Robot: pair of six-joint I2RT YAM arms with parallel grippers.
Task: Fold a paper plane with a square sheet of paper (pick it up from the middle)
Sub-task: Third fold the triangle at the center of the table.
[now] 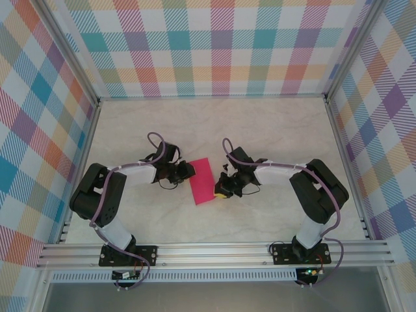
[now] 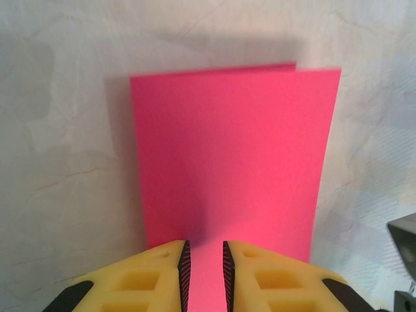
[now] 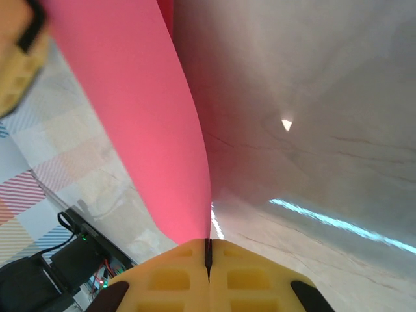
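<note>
A pale marbled table top (image 1: 273, 130) fills the floor of the booth, with faint grey veins. Plaid cloth in teal, pink, orange and purple covers the far wall (image 1: 214, 45), the left wall (image 1: 32, 130) and the right wall (image 1: 390, 123). Metal posts (image 1: 68, 55) stand at the far corners. A grooved metal rail (image 1: 214, 252) runs along the near edge. Bright streaks of light (image 3: 325, 222) glance off the top.

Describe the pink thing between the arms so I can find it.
On the pale table, look between the left arm and the right arm. There is a sheet of paper, folded in half. It is the only bright pink thing.
</note>
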